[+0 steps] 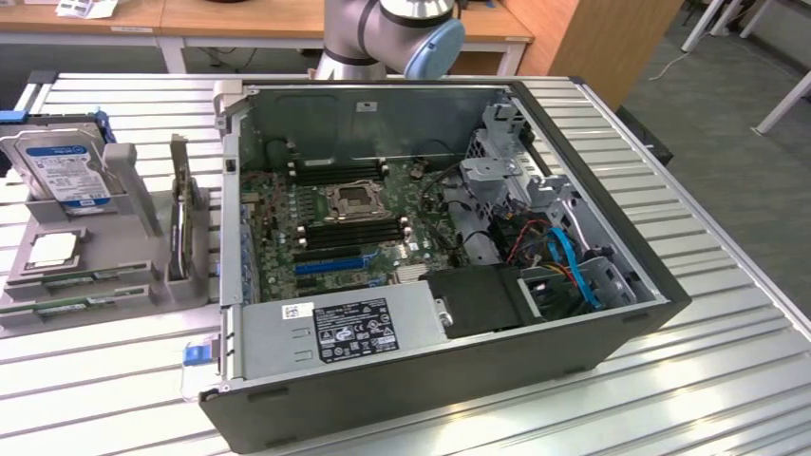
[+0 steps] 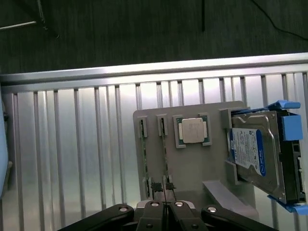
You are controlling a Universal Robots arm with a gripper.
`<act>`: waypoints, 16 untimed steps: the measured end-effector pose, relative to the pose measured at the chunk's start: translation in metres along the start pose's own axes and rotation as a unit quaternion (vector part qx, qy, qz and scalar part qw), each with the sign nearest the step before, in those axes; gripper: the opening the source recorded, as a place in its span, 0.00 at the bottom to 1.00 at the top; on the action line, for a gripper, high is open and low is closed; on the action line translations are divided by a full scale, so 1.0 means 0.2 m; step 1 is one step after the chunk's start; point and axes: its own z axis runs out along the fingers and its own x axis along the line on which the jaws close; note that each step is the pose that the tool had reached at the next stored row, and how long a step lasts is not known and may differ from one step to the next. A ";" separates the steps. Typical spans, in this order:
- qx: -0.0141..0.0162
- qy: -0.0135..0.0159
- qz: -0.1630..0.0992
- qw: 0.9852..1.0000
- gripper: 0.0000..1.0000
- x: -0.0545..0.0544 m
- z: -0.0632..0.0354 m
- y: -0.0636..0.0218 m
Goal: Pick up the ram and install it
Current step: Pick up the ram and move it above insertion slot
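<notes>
Ram (image 2: 164,154) lies in a narrow slot near the gray tray's (image 2: 192,168) edge, the gripper (image 2: 163,186) pinched shut, empty, high above it, with open slatted table (image 2: 72,154) alongside.

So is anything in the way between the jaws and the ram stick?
Nothing visible does. The gripper, jaws shut, hangs over one ram stick set in the grey holder; the CPU chip and hard drive sit to one side, clear of it.

Pretty sure this is a robotics lab or workshop. There's an opened-up PC tower (image 1: 419,408) on a slatted metal desk (image 1: 102,380), with a robot arm (image 1: 386,28) mounted behind it. Wooden office furniture (image 1: 241,17) and carpet (image 1: 723,161) sit further back.
</notes>
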 end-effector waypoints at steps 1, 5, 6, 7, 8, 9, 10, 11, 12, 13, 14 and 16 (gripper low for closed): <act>0.000 0.000 -0.002 1.000 0.10 0.00 0.000 0.000; 0.000 0.001 -0.016 1.000 0.10 0.00 0.000 0.000; 0.000 0.001 -0.020 1.000 0.10 0.00 0.000 0.000; 0.000 0.001 -0.023 1.000 0.10 0.00 0.000 0.000; 0.001 0.001 -0.026 1.000 0.10 0.00 0.000 0.000; 0.001 0.001 -0.029 1.000 0.10 0.00 0.000 0.000; 0.001 0.001 -0.031 1.000 0.10 0.00 0.000 0.000; 0.001 0.001 -0.032 0.999 0.10 0.00 0.000 0.000; 0.001 0.001 -0.032 0.999 0.10 0.00 0.000 0.000; 0.001 0.001 -0.032 0.999 0.10 0.00 0.000 0.000; 0.001 0.001 -0.033 0.999 0.10 0.00 0.000 0.000; 0.001 0.001 -0.034 0.999 0.10 0.00 0.000 0.000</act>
